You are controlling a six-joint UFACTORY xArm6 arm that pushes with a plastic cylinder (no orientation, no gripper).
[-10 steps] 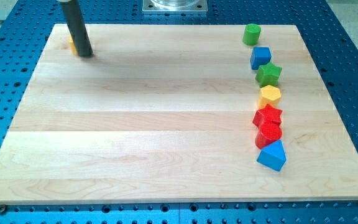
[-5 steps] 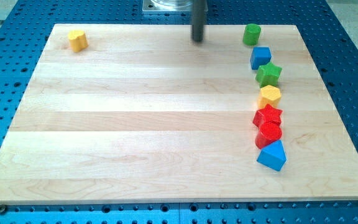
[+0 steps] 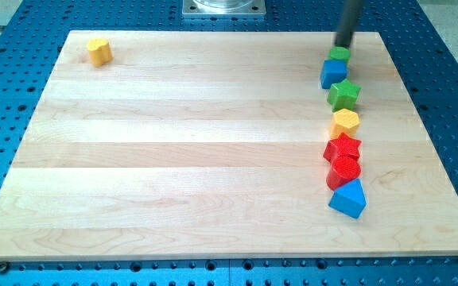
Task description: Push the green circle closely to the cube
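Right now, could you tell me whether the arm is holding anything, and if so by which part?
Nothing is held. My tip only pushes; it sits against the green circle, which is up against the blue cube.

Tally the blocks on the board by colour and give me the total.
Yellow: 2, a heart and a hexagon
Green: 2, a circle and a star
Blue: 2, a cube and a wedge
Red: 2, a star and a cylinder
Total: 8
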